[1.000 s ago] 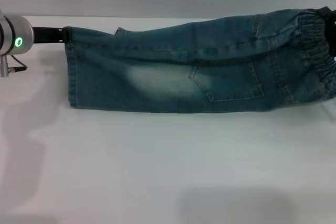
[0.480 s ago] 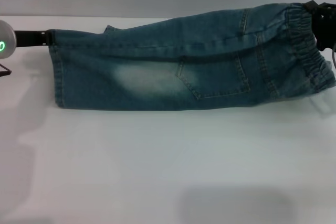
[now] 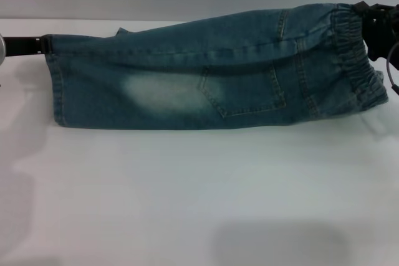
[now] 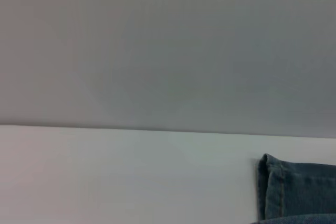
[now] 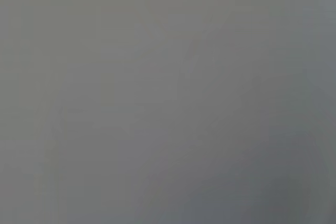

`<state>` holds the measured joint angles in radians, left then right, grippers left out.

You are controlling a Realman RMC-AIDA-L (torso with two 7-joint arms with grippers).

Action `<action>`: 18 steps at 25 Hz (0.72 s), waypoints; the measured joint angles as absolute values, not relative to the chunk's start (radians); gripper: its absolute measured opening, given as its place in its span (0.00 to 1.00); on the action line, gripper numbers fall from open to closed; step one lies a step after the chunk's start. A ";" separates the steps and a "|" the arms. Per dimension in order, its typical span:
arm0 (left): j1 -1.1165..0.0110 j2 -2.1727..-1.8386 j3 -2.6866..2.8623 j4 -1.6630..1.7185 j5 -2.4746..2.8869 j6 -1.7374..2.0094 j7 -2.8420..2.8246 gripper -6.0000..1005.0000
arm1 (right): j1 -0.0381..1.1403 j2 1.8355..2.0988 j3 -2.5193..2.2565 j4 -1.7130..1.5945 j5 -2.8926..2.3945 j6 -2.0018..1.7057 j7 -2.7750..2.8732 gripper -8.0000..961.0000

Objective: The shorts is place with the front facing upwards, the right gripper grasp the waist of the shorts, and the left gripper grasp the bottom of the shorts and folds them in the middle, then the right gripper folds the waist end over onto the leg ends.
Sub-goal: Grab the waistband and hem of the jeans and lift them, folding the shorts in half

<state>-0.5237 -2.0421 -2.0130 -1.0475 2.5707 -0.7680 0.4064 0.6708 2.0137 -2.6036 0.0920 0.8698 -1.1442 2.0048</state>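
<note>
Across the white worktop (image 3: 187,204) the shorts (image 3: 212,73) lie stretched out, already folded lengthwise into one long band, with a pale faded patch and a pocket on the upper face. The near edge of the denim rests on the worktop, while the far edge looks lifted between the two arms.

At the robot's left, the left end effector (image 3: 42,45) shows only as a dark bar meeting the far corner of the leg hems (image 3: 57,88). It appears clenched on that corner, since the cloth runs taut from it. The left wrist view shows just a folded hem corner against the worktop and the wall behind. At the robot's right, the right end effector (image 3: 369,23) is seen as small dark parts pressed against the gathered waistband (image 3: 361,60). It looks clamped on the band, which is raised at that end.

Compared with a second ago, the whole garment has slid toward the robot's left. The left arm's green light ring has passed out of view, the hems sit closer to that edge, and the waistband has come further in from the right. Both arms seem to be carrying the folded shorts sideways together. That suggests the lengthwise fold is done and the cloth is being shifted over before the waist end is brought over onto the leg ends.
</note>
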 joint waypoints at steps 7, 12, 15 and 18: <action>-0.529 -2.036 -2.031 -1.042 2.571 -0.766 0.421 0.02 | 0.687 2.020 -2.603 0.078 0.870 -1.132 1.995 0.03; -0.524 -2.029 -2.034 -1.041 2.571 -0.765 0.422 0.02 | 0.699 2.024 -2.603 0.069 0.870 -1.117 1.985 0.03; -0.521 -2.026 -2.051 -1.036 2.571 -0.766 0.426 0.02 | 0.705 2.024 -2.605 0.063 0.869 -1.108 1.983 0.03; -0.518 -2.025 -2.071 -1.029 2.569 -0.768 0.434 0.02 | 0.712 2.024 -2.613 0.060 0.867 -1.102 1.982 0.03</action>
